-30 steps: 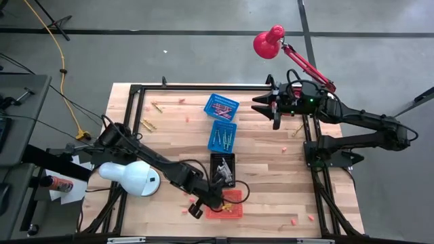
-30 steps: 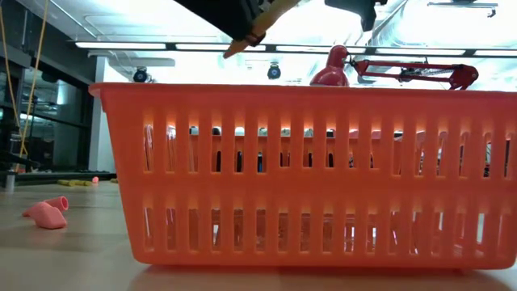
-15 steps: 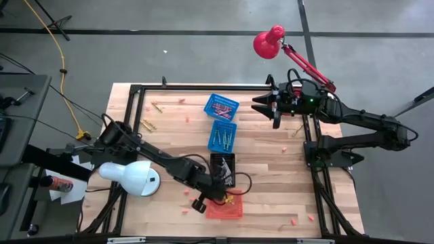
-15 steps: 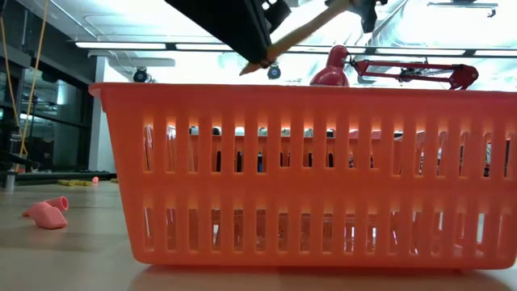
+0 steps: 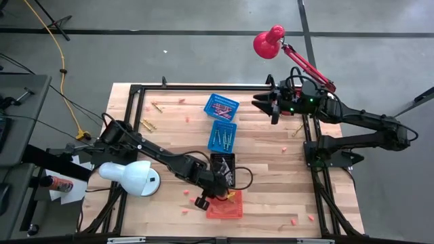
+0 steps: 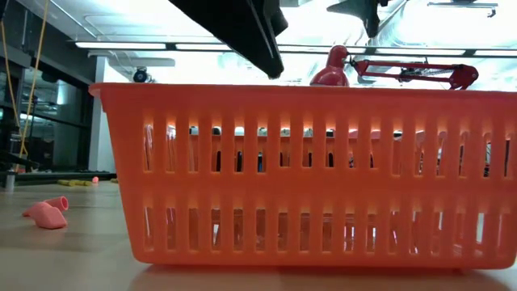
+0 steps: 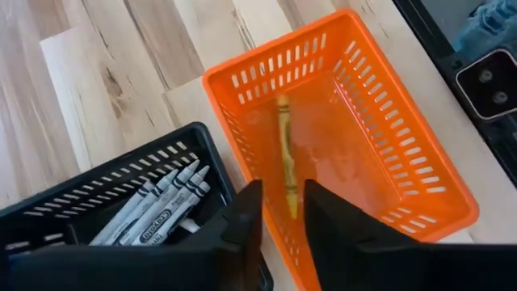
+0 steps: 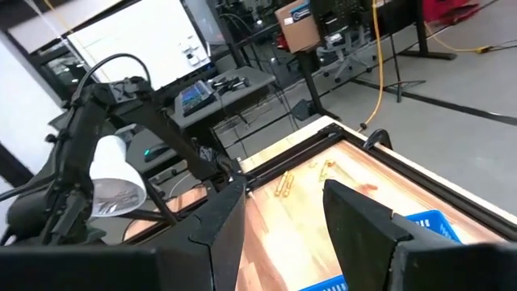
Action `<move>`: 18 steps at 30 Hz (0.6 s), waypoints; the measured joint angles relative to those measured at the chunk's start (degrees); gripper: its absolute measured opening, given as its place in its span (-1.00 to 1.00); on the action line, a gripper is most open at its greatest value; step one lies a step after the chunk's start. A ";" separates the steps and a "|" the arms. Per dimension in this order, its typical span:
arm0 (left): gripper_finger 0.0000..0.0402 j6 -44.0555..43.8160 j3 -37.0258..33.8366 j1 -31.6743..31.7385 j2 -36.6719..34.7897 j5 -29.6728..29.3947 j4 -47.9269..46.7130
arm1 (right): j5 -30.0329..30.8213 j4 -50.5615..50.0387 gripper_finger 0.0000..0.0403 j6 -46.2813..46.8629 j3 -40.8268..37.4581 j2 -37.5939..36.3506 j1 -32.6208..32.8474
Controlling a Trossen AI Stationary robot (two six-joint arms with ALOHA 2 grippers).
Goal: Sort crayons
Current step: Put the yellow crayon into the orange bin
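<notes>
Hovering left end effector point(image 7: 280, 217) over orange basket point(image 7: 420, 174) rim

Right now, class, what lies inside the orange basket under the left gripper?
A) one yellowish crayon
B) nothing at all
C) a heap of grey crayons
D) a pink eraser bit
A: the left wrist view shows a single yellowish crayon lying on the floor of the orange basket, with the grey crayons in the black basket beside it.

low view: orange basket point(image 6: 307, 174) wall is hiding its contents, right edge running out of frame | left wrist view: black basket point(image 7: 121, 202) is getting cut off at lower left, one crayon label large enough to read
</notes>
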 joint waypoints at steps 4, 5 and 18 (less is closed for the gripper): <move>-0.42 -1.71 0.00 -0.14 0.00 0.01 -0.79 | 0.89 0.00 -0.19 0.01 0.00 0.00 0.00; -0.38 -1.71 0.00 -0.14 0.00 0.02 -1.11 | 0.89 0.00 -0.19 0.01 0.00 0.00 0.00; -0.25 -0.81 -0.11 8.46 -4.87 -0.19 -16.31 | 3.45 -2.32 -0.19 -2.14 0.00 0.02 0.00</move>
